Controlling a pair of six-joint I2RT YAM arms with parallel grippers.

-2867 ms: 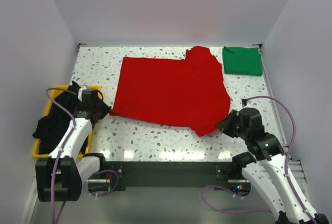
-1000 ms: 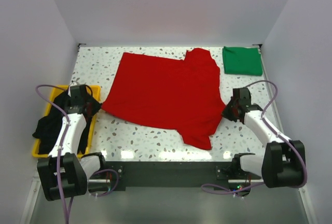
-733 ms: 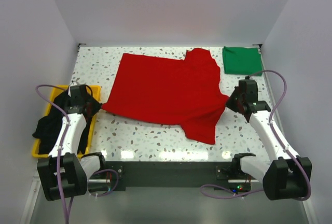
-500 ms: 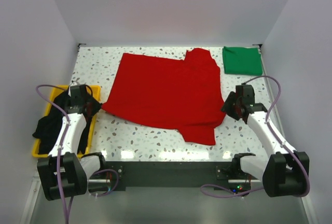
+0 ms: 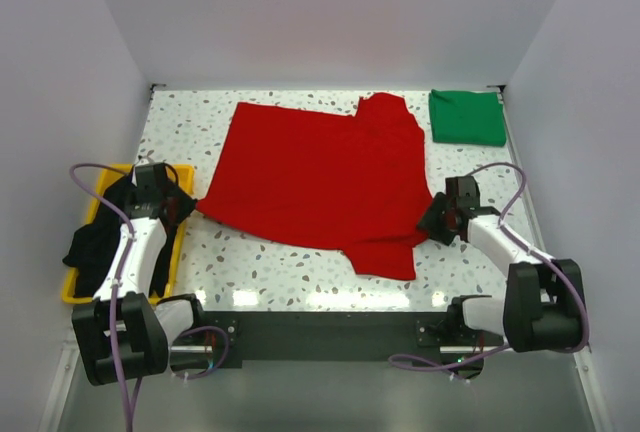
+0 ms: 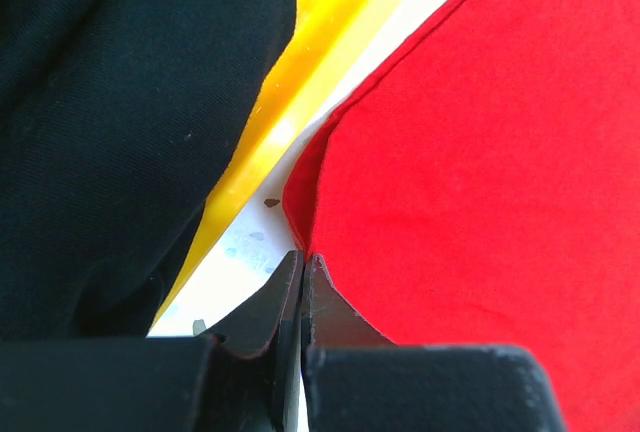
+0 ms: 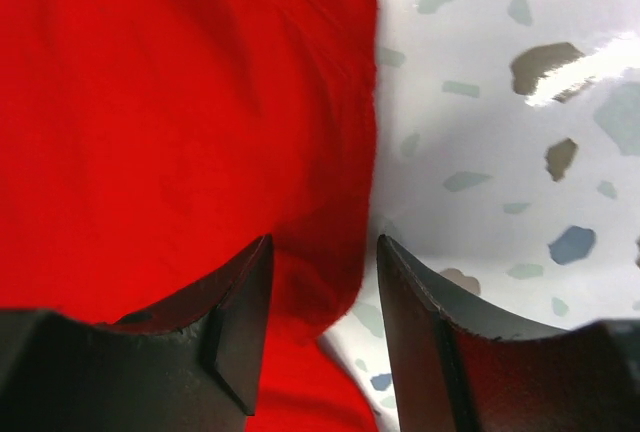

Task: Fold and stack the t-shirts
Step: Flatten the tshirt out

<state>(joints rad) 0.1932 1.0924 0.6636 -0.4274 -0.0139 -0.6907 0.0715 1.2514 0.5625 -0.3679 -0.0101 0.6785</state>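
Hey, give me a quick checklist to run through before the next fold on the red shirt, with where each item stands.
1. Left gripper shut on red shirt left corner: ok.
2. Right gripper gripping the right edge: not ok; jaws open astride it.
3. Red shirt flat: not ok; rumpled at that edge.
4. Green shirt folded, far right: ok.
5. Black shirt in tray: ok.

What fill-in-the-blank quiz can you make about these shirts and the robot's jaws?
The folded shirt at the far right is ____.
The black shirt lies in a ____ tray.
The left jaws are ____ on a corner of the red shirt.
The right jaws stand ____ at its right edge.
Missing: green; yellow; shut; open.
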